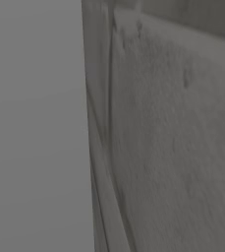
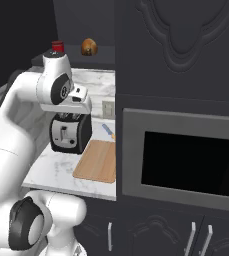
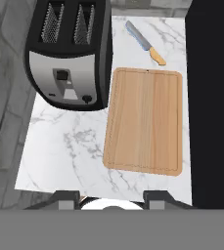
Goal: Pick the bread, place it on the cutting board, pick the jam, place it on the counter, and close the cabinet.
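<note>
The cutting board [image 3: 144, 120] lies bare on the tabletop [image 3: 64, 151] beside the toaster [image 3: 68, 51]. The bread [image 2: 89, 47] and jam [image 2: 57, 46] sit up in the cabinet, so every step looks undone. Jaws open, holding nothing visible.

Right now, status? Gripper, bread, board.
Gripper open, above the counter, nothing visibly held. Bread up in the cabinet beside the jam. Cutting board bare; toaster left of it.

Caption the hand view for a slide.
Looking down on a marble counter: bare wooden cutting board, black toaster to one side, knife just beyond the board.
</note>
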Motion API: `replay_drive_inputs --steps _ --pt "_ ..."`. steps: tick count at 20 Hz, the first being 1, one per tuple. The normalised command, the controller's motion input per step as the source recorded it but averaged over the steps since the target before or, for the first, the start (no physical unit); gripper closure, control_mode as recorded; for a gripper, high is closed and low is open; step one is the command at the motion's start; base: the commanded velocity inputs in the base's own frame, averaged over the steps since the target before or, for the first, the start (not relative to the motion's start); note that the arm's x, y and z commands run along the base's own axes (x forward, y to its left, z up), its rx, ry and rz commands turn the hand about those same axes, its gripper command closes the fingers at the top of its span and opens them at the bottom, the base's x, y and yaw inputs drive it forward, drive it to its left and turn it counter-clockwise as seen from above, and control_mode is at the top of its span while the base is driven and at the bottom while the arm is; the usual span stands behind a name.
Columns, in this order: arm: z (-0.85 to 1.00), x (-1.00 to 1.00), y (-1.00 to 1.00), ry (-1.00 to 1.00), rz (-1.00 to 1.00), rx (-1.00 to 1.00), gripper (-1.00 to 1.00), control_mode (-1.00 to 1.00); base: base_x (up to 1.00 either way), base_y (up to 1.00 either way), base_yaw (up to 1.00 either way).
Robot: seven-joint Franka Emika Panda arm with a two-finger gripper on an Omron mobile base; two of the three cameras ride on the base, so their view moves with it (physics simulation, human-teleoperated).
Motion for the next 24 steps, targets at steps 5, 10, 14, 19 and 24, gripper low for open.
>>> replay_drive_inputs --steps 5,10,14,19,24 --pt "0.00 -0.06 0.00 -0.01 0.00 0.00 -1.00 -1.00 0.00 0.00 0.00" --pt "0.02 -0.20 0.00 -0.09 0.04 0.00 -1.00 -1.00 0.00 0.00 0.00" --pt "0.11 -0.19 0.00 -0.11 0.02 0.00 -1.00 -1.00 0.00 0.00 0.00" --pt "0.11 -0.14 0.00 -0.10 0.02 0.00 -1.00 -1.00 0.00 0.00 0.00" --pt "0.14 -0.05 0.00 -0.07 0.02 0.00 -1.00 -1.00 0.00 0.00 0.00"
